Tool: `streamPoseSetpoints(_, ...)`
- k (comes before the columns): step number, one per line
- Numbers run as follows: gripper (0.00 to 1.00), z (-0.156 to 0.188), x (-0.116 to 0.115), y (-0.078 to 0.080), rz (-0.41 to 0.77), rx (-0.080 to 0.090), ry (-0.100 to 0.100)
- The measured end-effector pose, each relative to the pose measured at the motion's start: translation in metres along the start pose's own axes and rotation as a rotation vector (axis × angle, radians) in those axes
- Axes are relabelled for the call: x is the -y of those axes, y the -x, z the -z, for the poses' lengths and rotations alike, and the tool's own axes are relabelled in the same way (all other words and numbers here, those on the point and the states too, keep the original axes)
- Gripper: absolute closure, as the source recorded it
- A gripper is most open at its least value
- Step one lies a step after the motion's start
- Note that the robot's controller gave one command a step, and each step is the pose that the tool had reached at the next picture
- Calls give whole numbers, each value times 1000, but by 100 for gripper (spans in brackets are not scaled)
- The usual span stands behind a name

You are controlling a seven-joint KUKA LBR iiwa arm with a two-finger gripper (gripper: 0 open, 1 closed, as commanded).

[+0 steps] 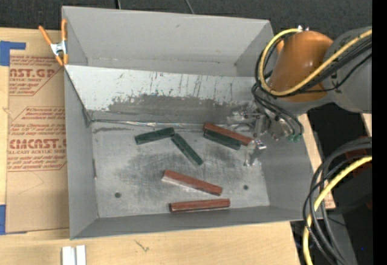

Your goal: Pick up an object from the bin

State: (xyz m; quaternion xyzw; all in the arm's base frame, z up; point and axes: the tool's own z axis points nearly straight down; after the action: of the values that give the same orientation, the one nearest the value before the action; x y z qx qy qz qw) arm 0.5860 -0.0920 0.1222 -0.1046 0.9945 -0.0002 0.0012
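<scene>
Grey metal bin (163, 46), floor inspected: six flat bars noted. The gripper (253, 139) sits low at the right side of the floor, at the right end of a reddish-brown bar (225, 133) that lies on top of a dark green bar (225, 143) (the pair slant below the back wall). Whether the gripper is spread or clamped on that end cannot be told. A level green bar (154, 135) and a slanted green bar (186, 150) lie mid-floor. A pale-edged brown bar (191, 183) and a front brown bar (199, 204) lie near the front wall.

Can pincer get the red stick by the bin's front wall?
Likely yes: nothing lies on the red stick, but it lies close to the front wall, leaving the pincer little room there.
</scene>
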Motion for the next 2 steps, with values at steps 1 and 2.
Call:
streamPoseSetpoints(1, 0, -2, 3, 2, 25, 1, 0)
streamPoseSetpoints(2, 0, -42, -12, -4, -21, 5, -1)
